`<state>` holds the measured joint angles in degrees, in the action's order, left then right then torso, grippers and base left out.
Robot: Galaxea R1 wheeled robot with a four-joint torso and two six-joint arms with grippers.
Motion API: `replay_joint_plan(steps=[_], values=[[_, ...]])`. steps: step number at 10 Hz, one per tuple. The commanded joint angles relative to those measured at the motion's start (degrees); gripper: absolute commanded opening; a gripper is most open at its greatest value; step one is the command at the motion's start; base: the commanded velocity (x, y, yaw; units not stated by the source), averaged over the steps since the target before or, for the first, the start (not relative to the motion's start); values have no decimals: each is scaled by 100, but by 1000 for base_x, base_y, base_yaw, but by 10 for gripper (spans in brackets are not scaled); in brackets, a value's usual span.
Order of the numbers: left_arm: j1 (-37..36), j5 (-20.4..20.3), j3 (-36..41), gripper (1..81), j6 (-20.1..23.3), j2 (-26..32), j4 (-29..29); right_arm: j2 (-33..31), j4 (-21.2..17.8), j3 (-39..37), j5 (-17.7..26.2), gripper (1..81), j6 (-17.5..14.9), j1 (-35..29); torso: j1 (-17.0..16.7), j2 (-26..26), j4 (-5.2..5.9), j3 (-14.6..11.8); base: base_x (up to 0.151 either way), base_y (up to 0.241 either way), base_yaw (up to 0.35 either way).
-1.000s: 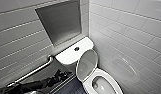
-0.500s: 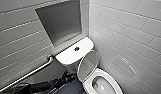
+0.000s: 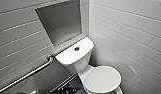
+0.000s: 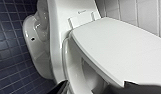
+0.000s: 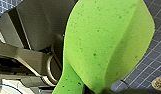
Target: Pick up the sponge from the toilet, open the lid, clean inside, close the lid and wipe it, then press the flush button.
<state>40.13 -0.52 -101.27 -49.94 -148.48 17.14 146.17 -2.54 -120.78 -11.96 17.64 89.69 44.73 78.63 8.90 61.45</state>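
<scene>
While the right gripper (image 5: 94,90) holds the sponge (image 5: 103,45) above the dark tiled floor (image 5: 151,62), its fingers are clamped on the lower end of the pad, which bulges and folds above the grip. We therefore judge the pick-up step complete. In the head view the lid (image 3: 102,79) lies down over the bowl of the toilet (image 3: 78,53), so we judge that closing the lid is the step in hand. The left wrist view places the left gripper (image 4: 98,89) low and close beside the bowl, just under the side edge of the lid; we cannot tell whether that gripper is open or closed. A shadowed gap runs beneath the lid edge in that view, and we cannot tell whether the lid is lifted or resting on the seat. The next move calls for the lid to be fully down on the seat, then wiped with the sponge. The flush button (image 3: 76,48) sits in the centre of the tank top, untouched. A small grey mark (image 4: 82,11) behind the hinges is the sole marking, and we cannot read it.
</scene>
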Motion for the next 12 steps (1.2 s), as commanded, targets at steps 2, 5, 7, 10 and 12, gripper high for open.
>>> replay_joint_plan(steps=[2,5,7,10,12], values=[[849,219,467,811,125,791,1671,239,-19,-277,484,10,-24,81,0,0,0,0,0,0,0],[2376,114,432,811,134,1214,3626,249,199,-25,440,10,-41,72,0,0,0,0,0,0,0],[3143,-85,328,811,125,1382,4227,75,482,536,397,10,-41,80,0,2,0,0,0,0,0],[3857,-1098,-611,811,117,1199,4245,-558,535,1477,114,10,11,116,0,5,0,-2,0,0,0],[4095,-1117,-1194,811,117,802,4245,-867,491,1779,194,10,55,195,-4,7,0,-5,0,0,0]])
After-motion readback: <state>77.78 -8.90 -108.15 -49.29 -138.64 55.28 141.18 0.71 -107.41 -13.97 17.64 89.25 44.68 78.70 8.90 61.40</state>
